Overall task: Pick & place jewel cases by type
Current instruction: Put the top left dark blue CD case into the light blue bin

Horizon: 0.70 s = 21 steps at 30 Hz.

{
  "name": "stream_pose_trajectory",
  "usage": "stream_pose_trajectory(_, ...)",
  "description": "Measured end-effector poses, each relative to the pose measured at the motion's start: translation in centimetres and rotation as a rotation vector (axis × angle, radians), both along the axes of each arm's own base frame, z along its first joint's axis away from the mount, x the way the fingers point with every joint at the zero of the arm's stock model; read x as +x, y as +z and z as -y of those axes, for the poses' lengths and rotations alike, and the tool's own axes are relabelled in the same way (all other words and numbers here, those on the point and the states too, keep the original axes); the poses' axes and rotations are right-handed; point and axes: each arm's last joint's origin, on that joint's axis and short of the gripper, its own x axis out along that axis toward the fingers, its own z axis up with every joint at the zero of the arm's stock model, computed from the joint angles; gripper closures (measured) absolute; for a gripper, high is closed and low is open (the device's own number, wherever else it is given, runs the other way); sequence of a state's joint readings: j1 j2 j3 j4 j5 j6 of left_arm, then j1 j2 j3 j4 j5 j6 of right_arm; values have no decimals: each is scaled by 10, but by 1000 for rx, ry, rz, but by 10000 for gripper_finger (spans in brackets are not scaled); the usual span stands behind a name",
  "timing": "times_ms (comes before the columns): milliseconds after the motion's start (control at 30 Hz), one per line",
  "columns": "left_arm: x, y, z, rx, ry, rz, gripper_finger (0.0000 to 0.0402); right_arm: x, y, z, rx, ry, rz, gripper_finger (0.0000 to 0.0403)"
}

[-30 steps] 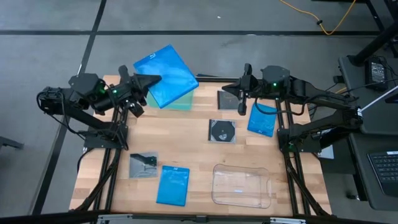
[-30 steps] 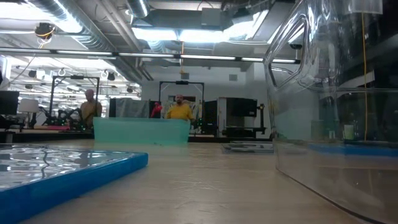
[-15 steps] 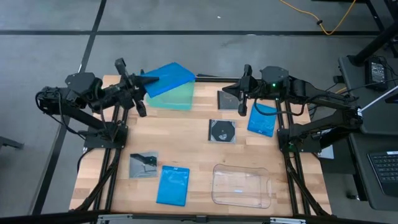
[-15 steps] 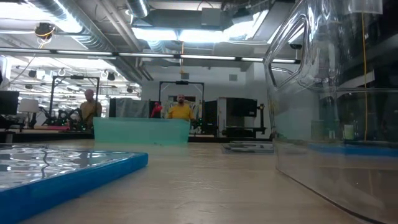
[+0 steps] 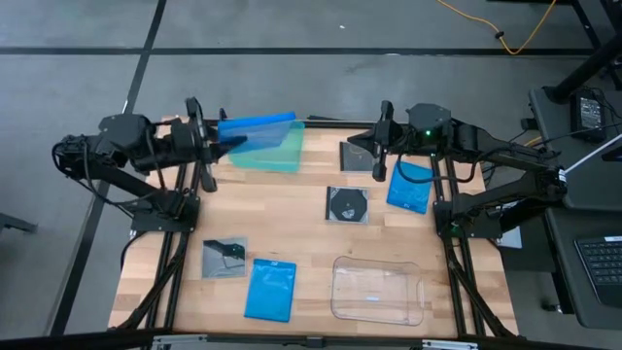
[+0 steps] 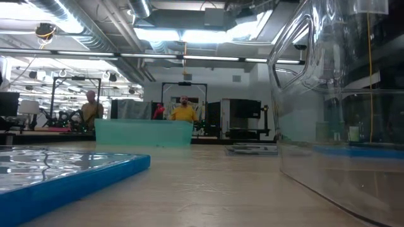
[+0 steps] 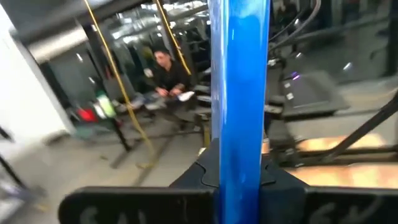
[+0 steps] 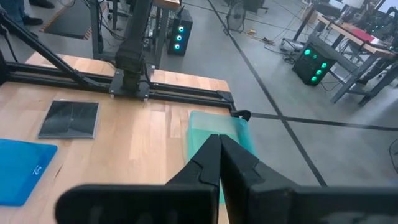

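High view, lower part of the frame first: a blue jewel case (image 5: 270,289) and a dark square case (image 5: 224,259) lie left of the clear tray (image 5: 379,290), apparently awaiting sorting. At centre sits a disc case (image 5: 347,204), with another blue case (image 5: 409,186) and a dark case (image 5: 356,157) under the right gripper (image 5: 379,160), whose fingers are pressed together, holding nothing (it waits). At upper left, the left gripper (image 5: 216,146) clamps a blue case (image 5: 258,127) edge-up above the teal tray (image 5: 275,152), turning it over high above the table.
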<state>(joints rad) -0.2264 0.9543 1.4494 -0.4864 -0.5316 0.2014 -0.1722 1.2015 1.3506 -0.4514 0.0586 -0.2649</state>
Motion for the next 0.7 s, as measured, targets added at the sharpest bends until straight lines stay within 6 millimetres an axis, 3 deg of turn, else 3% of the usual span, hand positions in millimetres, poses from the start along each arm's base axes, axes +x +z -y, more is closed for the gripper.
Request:
stream_pose_trajectory(367, -3, 0, 1, -533, -80, 145, 395, -2, -6, 0, -8, 7, -66, 395)
stream_pose_trajectory(700, -10, 1, -2, -1018, -37, 309, 395, -3, -10, -1, -33, 20, -117, 395)
